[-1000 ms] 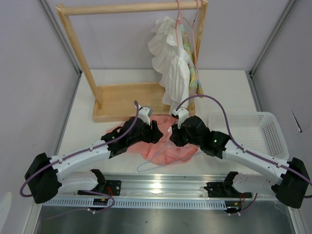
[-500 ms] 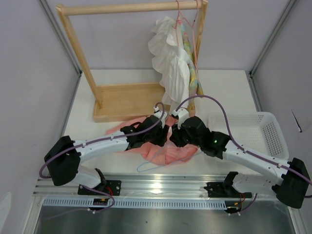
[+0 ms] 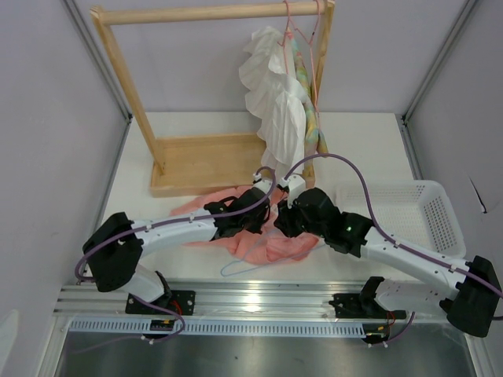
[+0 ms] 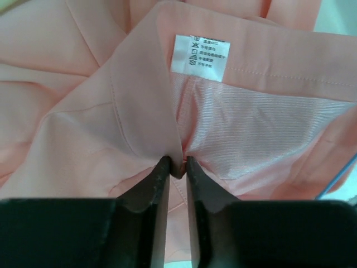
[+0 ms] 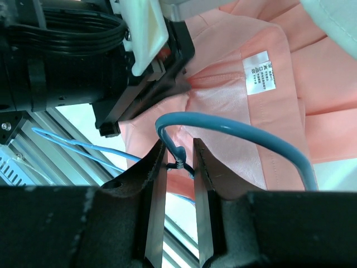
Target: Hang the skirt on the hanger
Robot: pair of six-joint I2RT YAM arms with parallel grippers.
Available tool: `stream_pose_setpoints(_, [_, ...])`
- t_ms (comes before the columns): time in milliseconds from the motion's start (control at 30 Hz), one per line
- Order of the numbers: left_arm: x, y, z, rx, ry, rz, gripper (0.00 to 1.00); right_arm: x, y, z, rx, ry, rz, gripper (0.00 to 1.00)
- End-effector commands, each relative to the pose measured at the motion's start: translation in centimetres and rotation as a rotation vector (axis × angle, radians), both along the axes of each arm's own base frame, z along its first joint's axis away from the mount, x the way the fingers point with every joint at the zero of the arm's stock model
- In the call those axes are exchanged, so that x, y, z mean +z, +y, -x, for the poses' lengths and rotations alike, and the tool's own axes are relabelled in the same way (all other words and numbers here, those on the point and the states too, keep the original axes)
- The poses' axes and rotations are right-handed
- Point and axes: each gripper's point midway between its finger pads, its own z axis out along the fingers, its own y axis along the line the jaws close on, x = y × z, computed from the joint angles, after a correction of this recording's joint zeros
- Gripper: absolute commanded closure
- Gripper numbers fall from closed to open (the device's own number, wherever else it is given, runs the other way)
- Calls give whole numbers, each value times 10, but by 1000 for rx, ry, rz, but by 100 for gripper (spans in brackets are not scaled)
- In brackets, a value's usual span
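The salmon-pink skirt (image 3: pixel 271 248) lies crumpled on the table between both arms. In the left wrist view the left gripper (image 4: pixel 178 163) is shut on a fold of the skirt's (image 4: pixel 106 117) waistband, just below the white label (image 4: pixel 199 54). The light-blue wire hanger (image 5: pixel 240 129) arcs over the skirt (image 5: pixel 223 106) in the right wrist view. The right gripper (image 5: pixel 178 163) is shut on its twisted neck, under the hook. Part of the hanger (image 3: pixel 234 271) pokes out below the skirt in the top view. The two grippers (image 3: pixel 266 217) (image 3: pixel 281 220) stand almost touching.
A wooden rack (image 3: pixel 196 161) stands at the back, with a white ruffled garment (image 3: pixel 271 94) and a pastel garment (image 3: pixel 314 129) on pink-red hangers (image 3: pixel 302 31). A white basket (image 3: pixel 420 212) sits at the right. The metal rail (image 3: pixel 251 302) runs along the near edge.
The left arm has come down to the skirt's waistband and its jaws have closed on the fabric. The right gripper has held the hanger still.
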Motion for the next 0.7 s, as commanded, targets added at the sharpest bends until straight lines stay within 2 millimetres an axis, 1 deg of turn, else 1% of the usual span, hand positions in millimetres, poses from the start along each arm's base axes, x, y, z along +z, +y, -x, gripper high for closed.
stream_pose_setpoints(0, [13, 5, -11, 57, -53, -23, 86, 12, -2, -6, -16, -56, -16, 100])
stream_pose_setpoints(33, [12, 8, -12, 66, -53, -26, 89, 12, -2, -5, -14, -54, -15, 100])
stream_pose_setpoints(67, [16, 10, -14, 83, -66, -25, 97, 13, -2, -6, -15, -57, -15, 100])
stream_pose_setpoints(100, [15, 15, -13, 92, -64, -41, 100, 14, -2, -5, -13, -59, -18, 100])
stream_pose_setpoints(233, [18, 30, -12, 146, -71, -50, 100, 14, -5, -6, -22, -63, -13, 100])
stream_pose_setpoints(367, [11, 58, -6, 211, -45, -68, 100, 18, -7, -7, -31, -75, -16, 100])
stream_pose_setpoints(400, [12, 67, -4, 230, -39, -70, 100, 21, -8, -8, -40, -81, -23, 100])
stream_pose_setpoints(433, [8, 73, -2, 246, -28, -75, 100, 22, -8, -10, -52, -84, -21, 100])
stream_pose_setpoints(500, [9, 84, -1, 282, -17, -71, 100, 28, -8, -13, -66, -90, -31, 100])
stream_pose_setpoints(533, [7, 92, 4, 288, -7, -69, 100, 30, -8, -14, -74, -94, -34, 100])
stream_pose_setpoints(567, [8, 95, 5, 296, -3, -59, 100, 33, -8, -16, -84, -99, -39, 100])
stream_pose_setpoints(600, [5, 101, 6, 316, 7, -56, 100, 37, -8, -18, -95, -102, -49, 100])
stream_pose_setpoints(667, [3, 107, 10, 323, 26, -45, 100, 39, -12, -24, -133, -109, -44, 100])
